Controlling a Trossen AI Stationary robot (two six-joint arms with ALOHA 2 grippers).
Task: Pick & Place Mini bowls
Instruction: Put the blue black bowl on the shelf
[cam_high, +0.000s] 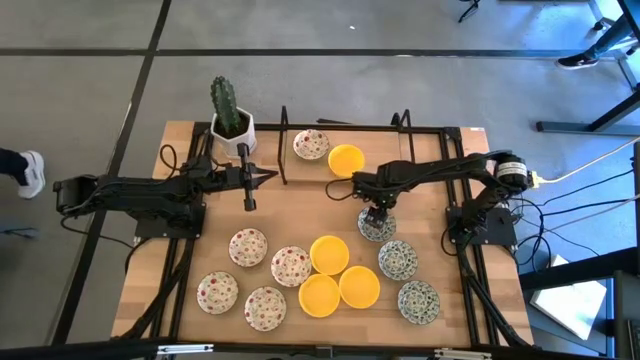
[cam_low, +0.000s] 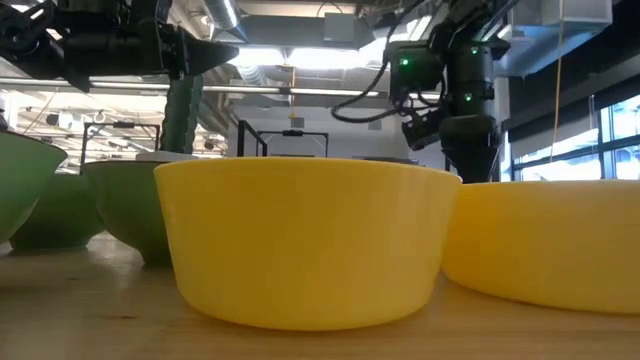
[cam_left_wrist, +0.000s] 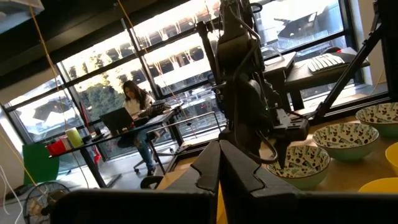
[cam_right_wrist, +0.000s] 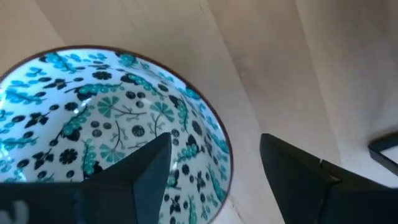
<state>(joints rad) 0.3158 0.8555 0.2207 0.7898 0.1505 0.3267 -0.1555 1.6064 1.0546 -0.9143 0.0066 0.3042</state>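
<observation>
Jaws of the right gripper (cam_right_wrist: 211, 171) stand wide apart, straddling the rim of a green-blue patterned mini bowl (cam_right_wrist: 93, 118) near the table's (cam_high: 300, 205) centre-right, at three o'clock. Left gripper (cam_high: 248, 203) hangs closed and empty at ten o'clock, beside the cactus pot (cam_high: 232, 128). Most remaining mini bowls (cam_high: 330, 254) cluster along six o'clock.

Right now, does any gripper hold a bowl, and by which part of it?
Not yet. The right gripper is open, its fingers astride the rim of a green-patterned bowl: one inside, one outside. The left gripper is shut and empty.
</observation>
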